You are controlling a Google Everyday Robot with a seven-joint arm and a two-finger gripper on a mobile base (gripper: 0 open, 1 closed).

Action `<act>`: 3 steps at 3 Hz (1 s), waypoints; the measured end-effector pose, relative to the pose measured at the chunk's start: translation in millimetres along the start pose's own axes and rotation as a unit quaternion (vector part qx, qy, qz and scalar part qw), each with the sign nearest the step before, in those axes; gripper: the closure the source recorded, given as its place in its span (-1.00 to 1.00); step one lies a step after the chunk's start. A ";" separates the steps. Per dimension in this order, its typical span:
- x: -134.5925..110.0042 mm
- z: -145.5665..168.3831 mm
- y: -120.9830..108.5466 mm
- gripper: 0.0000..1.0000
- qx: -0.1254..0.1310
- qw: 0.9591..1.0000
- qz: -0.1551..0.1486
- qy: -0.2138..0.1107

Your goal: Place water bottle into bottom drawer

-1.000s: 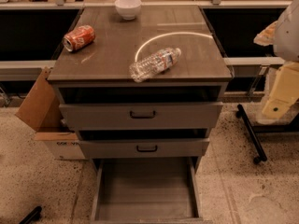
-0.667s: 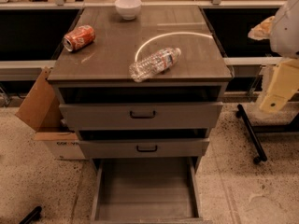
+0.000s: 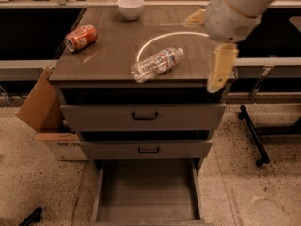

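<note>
The water bottle [image 3: 156,64] lies on its side on the cabinet top [image 3: 108,51], cap toward the right, clear and crinkled with a pale label. The bottom drawer [image 3: 146,192] is pulled out below, its flat floor bare. My gripper [image 3: 203,53] hangs over the right part of the cabinet top, just right of the bottle and not touching it. It is open and holds nothing. One pale finger [image 3: 220,69] points down over the front right corner, and the other [image 3: 195,18] points left.
An orange-red soda can [image 3: 81,37] lies at the top's left. A white bowl [image 3: 130,6] stands at the back. The two upper drawers [image 3: 143,117] are closed. A cardboard box [image 3: 44,112] sits left of the cabinet, and a black chair base [image 3: 254,135] right.
My arm has swung in from the far right to over the right side of the cabinet top, close to the bottle. The bottle, can and bowl have not moved.
</note>
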State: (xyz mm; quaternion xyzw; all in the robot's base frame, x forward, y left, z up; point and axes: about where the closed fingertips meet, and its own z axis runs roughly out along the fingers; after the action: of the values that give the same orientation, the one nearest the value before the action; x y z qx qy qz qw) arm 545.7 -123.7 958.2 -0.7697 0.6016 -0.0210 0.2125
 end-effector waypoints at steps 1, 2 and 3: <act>-32.2 62.7 -32.9 -1.00 -0.037 0.996 -0.071 -0.032; -32.2 62.8 -33.0 -1.00 -0.037 0.996 -0.071 -0.032; -20.3 83.3 -46.4 -1.00 -0.032 0.996 -0.084 -0.005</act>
State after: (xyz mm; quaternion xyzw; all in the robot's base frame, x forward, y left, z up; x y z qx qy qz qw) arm 606.7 -71.0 903.4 -0.8241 0.5340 -0.0156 0.1884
